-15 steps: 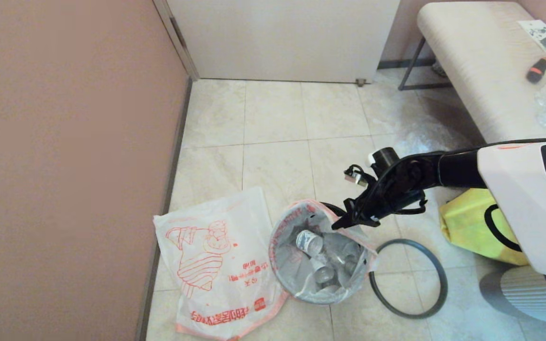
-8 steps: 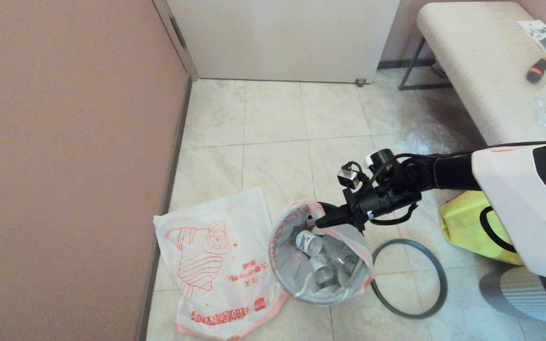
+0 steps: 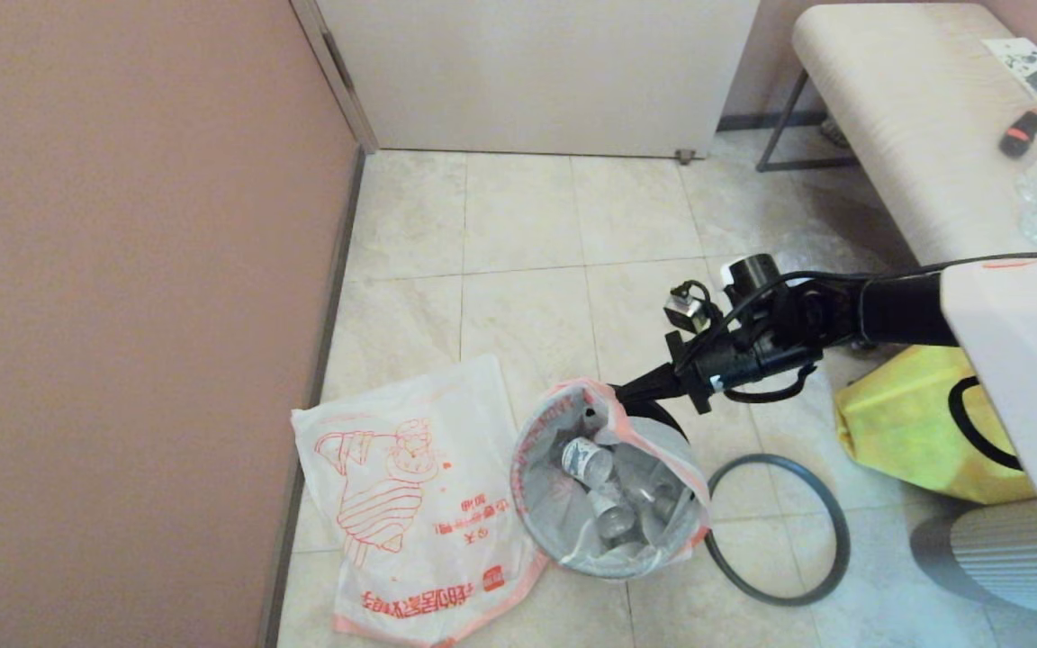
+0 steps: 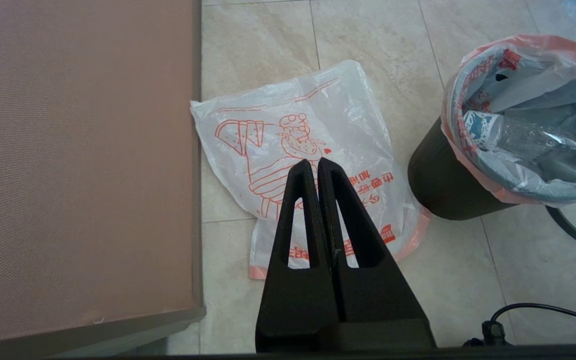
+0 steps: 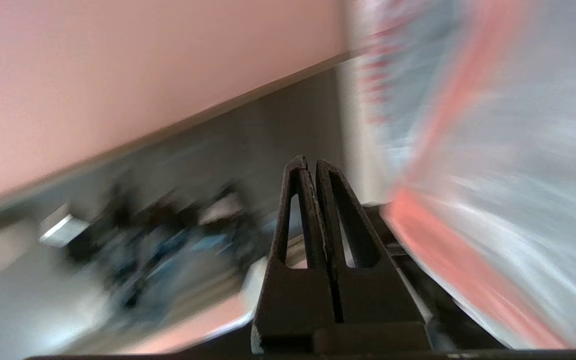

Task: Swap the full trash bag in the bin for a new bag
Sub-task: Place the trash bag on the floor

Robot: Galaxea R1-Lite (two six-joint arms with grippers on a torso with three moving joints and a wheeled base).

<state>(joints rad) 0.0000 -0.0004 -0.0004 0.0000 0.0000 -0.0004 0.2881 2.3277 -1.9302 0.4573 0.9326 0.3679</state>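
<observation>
The bin [image 3: 660, 417] is a small black bucket on the tiled floor, lined with the full trash bag [image 3: 544, 504], in which clear bottles show. At the bin's back right the bag's pink edge stands peaked, clear of the black rim. My right gripper [image 3: 619, 394] is shut, its tips right beside that raised edge; no plastic shows between them in the right wrist view [image 5: 308, 160]. The grey hoop [image 3: 775, 458] lies on the floor to the bin's right. The new bag [image 3: 410, 486] lies flat to the bin's left. My left gripper [image 4: 313, 161] hangs shut above it.
A pink wall [image 3: 122, 315] runs close along the left of the new bag. A yellow tote [image 3: 897, 423] sits on the floor to the right, and a padded bench [image 3: 897, 117] stands at the back right. Bare tiles lie behind the bin.
My right gripper has swung from the bin's right rim toward its back and risen a little. The bag's edge there now stands up off the bin's rim.
</observation>
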